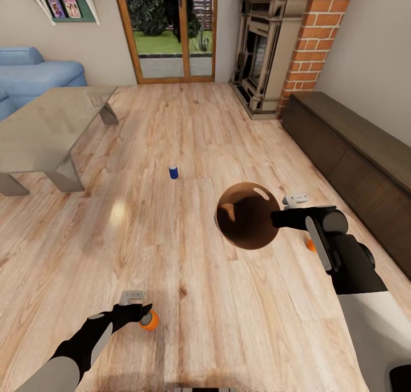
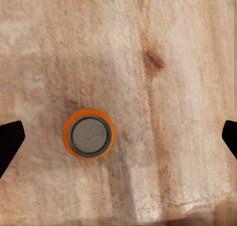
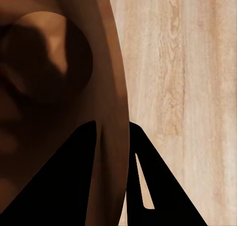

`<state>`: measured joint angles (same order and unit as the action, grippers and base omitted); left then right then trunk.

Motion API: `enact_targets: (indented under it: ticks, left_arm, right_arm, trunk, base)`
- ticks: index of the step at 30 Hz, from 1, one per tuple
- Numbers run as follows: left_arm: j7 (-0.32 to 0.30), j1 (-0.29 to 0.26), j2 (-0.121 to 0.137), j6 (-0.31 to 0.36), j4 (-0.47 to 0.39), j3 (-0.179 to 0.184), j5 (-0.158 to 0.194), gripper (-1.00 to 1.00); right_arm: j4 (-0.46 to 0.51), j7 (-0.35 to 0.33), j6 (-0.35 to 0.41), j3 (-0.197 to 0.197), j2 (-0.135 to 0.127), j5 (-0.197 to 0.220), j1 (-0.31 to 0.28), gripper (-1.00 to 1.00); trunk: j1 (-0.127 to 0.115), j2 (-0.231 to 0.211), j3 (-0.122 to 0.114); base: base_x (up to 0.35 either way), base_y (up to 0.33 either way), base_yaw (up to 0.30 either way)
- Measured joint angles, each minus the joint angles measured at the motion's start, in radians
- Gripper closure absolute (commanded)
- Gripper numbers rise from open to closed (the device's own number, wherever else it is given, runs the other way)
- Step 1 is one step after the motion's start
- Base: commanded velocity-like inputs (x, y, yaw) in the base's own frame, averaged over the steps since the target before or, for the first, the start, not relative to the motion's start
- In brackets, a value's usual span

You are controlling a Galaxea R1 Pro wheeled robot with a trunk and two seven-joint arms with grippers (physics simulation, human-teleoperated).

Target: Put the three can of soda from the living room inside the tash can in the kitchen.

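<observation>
None of the three cans is binned yet: the right gripper pinches the trash can rim, while the left gripper hangs spread over an orange can standing on the floor, the blue can well ahead.

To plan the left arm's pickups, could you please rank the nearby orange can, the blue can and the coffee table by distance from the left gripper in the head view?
1. Orange can: on the floor right at the left gripper, between its open fingers in the left wrist view.
2. Blue can: upright on the floor, mid-room ahead.
3. Coffee table: farther, left of the blue can, before the sofa.
</observation>
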<state>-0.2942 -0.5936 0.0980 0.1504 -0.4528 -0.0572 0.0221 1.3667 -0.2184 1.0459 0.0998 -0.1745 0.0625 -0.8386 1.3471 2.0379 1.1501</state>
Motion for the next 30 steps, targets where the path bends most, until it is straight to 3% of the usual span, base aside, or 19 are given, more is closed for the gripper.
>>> enact_targets:
  ticks: [30]
  left_arm:
    - [-0.055,0.001,0.0,-0.051,-0.003,-0.001,0.0,-1.0]
  right_arm:
    - [0.0,0.001,0.0,0.02,0.0,-0.004,0.0,1.0]
  trunk:
    - [0.0,0.0,0.04]
  base:
    - [0.033,0.022,0.0]
